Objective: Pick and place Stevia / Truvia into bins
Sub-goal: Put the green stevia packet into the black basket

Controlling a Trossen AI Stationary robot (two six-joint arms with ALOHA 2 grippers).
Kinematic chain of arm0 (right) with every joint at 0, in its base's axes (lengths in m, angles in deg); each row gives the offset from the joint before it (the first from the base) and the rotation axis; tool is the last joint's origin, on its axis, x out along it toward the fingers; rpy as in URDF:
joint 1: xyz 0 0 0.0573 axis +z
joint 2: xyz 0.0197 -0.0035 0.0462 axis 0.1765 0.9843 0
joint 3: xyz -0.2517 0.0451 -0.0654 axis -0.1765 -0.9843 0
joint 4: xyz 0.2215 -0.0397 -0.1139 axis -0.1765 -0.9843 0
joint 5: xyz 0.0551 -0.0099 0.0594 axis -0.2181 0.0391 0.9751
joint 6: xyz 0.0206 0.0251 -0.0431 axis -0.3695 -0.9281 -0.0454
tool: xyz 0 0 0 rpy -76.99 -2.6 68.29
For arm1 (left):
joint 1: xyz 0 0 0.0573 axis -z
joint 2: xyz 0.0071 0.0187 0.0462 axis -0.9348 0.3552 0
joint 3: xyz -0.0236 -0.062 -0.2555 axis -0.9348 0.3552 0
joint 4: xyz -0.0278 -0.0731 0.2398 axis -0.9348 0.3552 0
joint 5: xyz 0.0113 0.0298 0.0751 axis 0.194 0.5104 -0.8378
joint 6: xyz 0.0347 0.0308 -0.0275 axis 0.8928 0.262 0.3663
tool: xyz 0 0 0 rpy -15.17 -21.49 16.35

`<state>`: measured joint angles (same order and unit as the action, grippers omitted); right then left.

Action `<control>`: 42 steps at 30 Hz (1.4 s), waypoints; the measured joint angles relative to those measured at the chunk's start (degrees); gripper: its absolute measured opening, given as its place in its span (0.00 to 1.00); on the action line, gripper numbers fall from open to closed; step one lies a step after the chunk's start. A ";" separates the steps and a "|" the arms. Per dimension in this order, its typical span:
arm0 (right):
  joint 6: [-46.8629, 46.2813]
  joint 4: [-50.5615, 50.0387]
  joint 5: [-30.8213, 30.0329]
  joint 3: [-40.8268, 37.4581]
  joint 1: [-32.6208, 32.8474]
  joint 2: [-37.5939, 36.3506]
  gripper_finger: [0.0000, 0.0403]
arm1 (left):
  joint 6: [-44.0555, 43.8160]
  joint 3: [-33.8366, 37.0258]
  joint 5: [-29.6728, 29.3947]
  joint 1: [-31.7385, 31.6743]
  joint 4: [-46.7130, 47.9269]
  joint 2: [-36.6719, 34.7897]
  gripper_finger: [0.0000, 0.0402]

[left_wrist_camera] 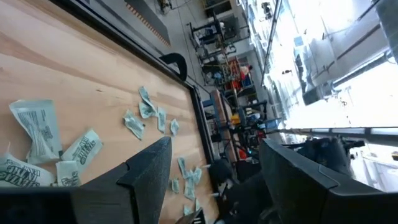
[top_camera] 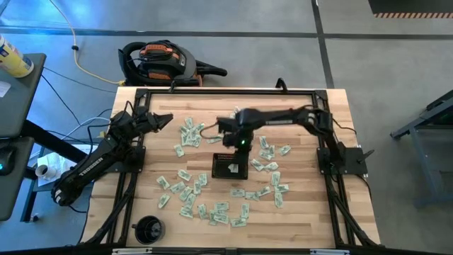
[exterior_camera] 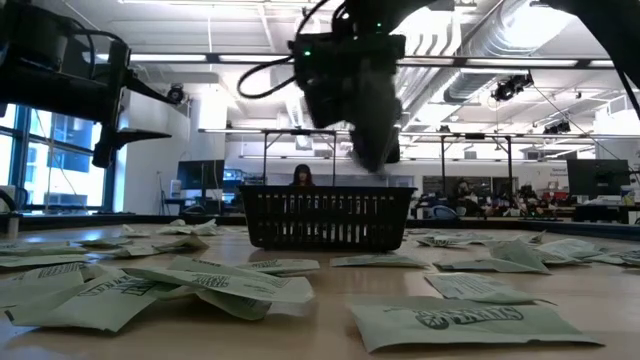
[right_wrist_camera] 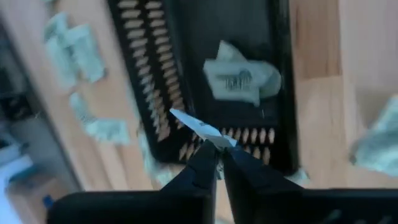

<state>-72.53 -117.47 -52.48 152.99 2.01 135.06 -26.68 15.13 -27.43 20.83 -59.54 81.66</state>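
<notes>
Flat paper sachets (exterior_camera: 200, 281), pale green and white with printed lettering and crimped ends, lay scattered nearest the low camera across the pale wooden worktop (top_camera: 304, 212), some creased or overlapping. Behind them sat the tray (exterior_camera: 327, 218), a small black rectangular mesh bin with low slotted walls, near the worktop's middle and ringed by loose sachets. One crumpled sachet (right_wrist_camera: 241, 79) already lay on its floor. The right arm reached in from the right edge, bent at the elbow, its wrist turned down over the tray's far end. The right tool (right_wrist_camera: 217, 151) hung just above that wall, its thin dark tips pinched on a small sachet (right_wrist_camera: 200, 129) by one edge. Farther left, the left arm rested along the worktop's side, and the left tool (left_wrist_camera: 214, 171) stood raised with its broad fingers spread wide and holding nothing.
</notes>
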 joint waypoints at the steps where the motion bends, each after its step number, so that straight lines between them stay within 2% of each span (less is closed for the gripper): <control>1: -1.70 0.96 -1.32 -0.01 0.68 0.49 0.10 | 0.24 0.00 0.36 0.00 0.00 0.00 0.69; 7: -9.89 1.99 -10.29 0.51 2.43 1.04 0.40 | 1.75 0.00 5.99 0.02 0.38 0.00 0.69; 11: -9.99 -5.34 -19.21 1.88 2.48 -0.93 0.59 | 1.82 0.00 8.16 0.00 1.56 0.00 0.69; 14: -8.37 -13.03 -20.11 1.43 0.06 -1.40 0.67 | 1.82 0.00 8.48 0.00 1.81 0.00 0.69; 17: -5.04 -15.83 -18.54 0.76 -3.26 -1.44 0.68 | 1.82 0.00 8.48 0.00 1.77 0.00 0.69; 25: -1.31 -7.62 -20.67 0.78 -7.25 -3.92 0.67 | 1.38 0.00 7.74 0.00 1.79 0.00 0.69; 32: 1.09 -7.01 -20.20 0.78 -10.64 -3.92 0.67 | 1.44 0.00 5.64 0.00 1.88 0.00 0.69; 36: 2.95 -7.68 -19.95 0.03 -15.80 -3.42 0.66 | 2.77 0.00 4.69 0.00 1.90 0.00 0.69; 42: 6.34 -6.95 -31.90 -0.82 -22.79 -3.28 0.66 | 2.89 0.00 2.57 0.00 1.92 0.00 0.69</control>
<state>-66.18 -124.42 -84.39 152.17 -20.78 131.78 -23.79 15.13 -24.86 20.83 -57.61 81.66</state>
